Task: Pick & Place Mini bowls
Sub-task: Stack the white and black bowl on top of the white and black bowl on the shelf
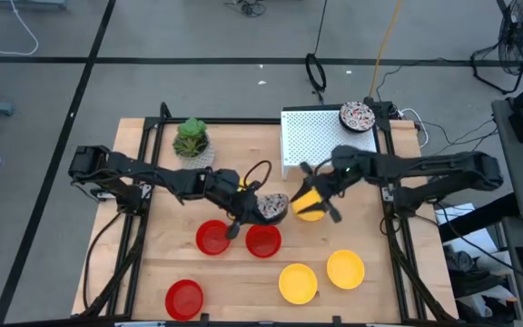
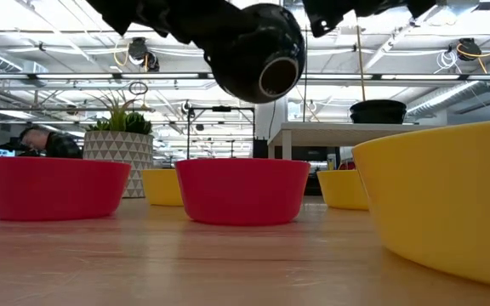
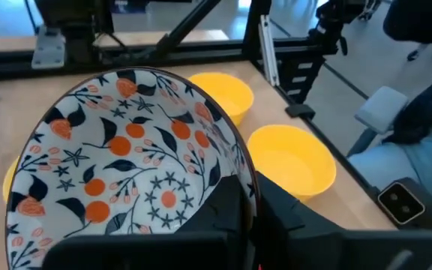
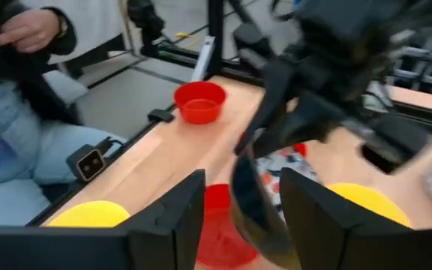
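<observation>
Floral-speckled bowl (image 3: 130,169) fills the left wrist view, tilted on edge and clenched at its rim by the left hand (image 1: 260,207) near the middle of the worktop (image 1: 152,272), raised above the two red bowls (image 1: 212,238) and (image 1: 263,242) that sit side by side just below it in the high view. Right beside it, the right hand (image 1: 314,202) reaches in from the right edge above a yellow bowl (image 1: 308,205), part open and empty. A third red bowl (image 1: 184,298) sits near the front left corner. Two more yellow bowls (image 1: 299,282) and (image 1: 345,269) rest close together toward the front right. Another speckled bowl (image 1: 359,115) lies on the white perforated board (image 1: 316,136) at the back right corner. The potted plant (image 1: 192,139) stands at the back edge, left of centre. A person's hand (image 4: 32,28) shows beyond the worktop in the right wrist view.
</observation>
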Controlling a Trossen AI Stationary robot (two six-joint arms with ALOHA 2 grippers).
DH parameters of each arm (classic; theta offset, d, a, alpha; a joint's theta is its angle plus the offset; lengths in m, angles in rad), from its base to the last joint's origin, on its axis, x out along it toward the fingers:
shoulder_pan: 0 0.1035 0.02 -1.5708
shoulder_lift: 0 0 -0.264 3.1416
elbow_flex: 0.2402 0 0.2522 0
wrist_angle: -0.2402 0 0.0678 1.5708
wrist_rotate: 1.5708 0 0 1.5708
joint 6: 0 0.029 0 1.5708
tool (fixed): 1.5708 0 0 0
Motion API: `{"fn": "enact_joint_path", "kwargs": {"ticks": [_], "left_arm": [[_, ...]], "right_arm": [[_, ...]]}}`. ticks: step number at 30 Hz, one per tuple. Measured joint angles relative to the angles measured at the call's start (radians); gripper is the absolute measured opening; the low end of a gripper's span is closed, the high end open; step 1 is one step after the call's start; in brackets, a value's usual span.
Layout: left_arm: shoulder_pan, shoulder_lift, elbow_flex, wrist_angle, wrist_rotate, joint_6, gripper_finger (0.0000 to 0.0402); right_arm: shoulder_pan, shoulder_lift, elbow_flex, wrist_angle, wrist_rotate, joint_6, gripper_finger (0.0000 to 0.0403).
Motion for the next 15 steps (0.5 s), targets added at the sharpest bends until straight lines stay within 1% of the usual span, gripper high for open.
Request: {"fn": "enact_joint_path", "kwargs": {"ticks": [4,8,12,15], "left_arm": [[-0.023,0.0,0.0,0.016,0.0,0.001,0.0031],[-0.045,0.0,0.0,0.021,0.001,0.005,0.0017],[-0.052,0.0,0.0,0.022,-0.013,0.001,0.0013],[-0.052,0.0,0.0,0.04,-0.015,0.008,0.0026]], "right_arm": [[0.035,0.072,-0.001,0.079,0.002,0.001,0.0176],[0.043,0.127,-0.001,0.145,0.004,0.004,0.0178],[0.043,0.169,0.0,0.169,-0.004,0.02,0.0174],[0.043,0.201,-0.001,0.164,-0.035,0.057,0.0172]]}}
